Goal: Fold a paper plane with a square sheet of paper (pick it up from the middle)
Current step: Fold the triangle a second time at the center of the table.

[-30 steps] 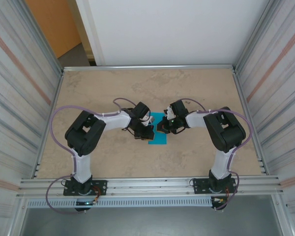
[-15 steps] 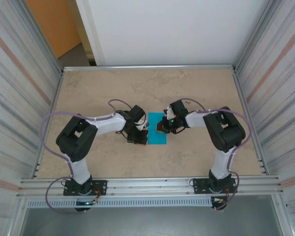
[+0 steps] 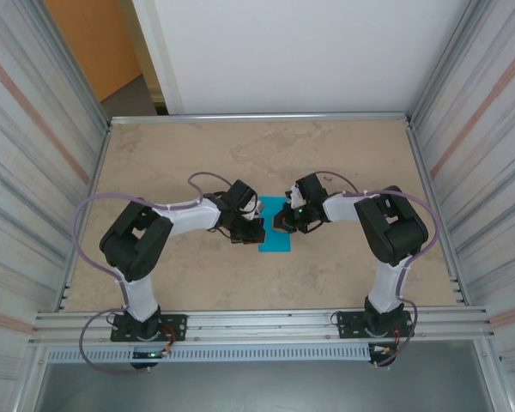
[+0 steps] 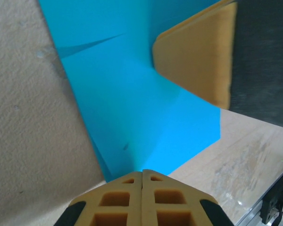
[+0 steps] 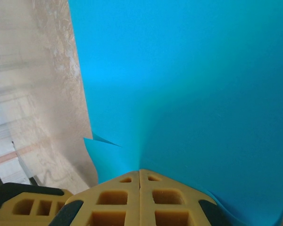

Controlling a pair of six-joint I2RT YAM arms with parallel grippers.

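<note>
the square sheet of paper (image 3: 275, 227) is lying just near-side of the middle of the table (image 3: 197, 154), teal, looking narrower than square with a crease showing; part of it is lifting off the table rather than lying flat; left gripper (image 3: 251, 230) is sitting just left of table centre, fingers pressed fully together, tips touching the sheet's left border; cannot tell whether any paper is caught between them, looks more like pressing or nudging; right gripper (image 3: 283, 221) is sitting just right of table centre, fingers also closed tight, and in its wrist view the paper is bunching into the seam between the tips, so judging it is pinching the sheet; step in hand is probably a fold along the long axis; to do it well the right should be pinching firm and low to the table while the left is sliding along the fold line with steady downward pressure, not snagging the loose border; edges should be lining up before pressing the crease; risk is thin paper skidding across the table or buckling between the two grippers
</note>
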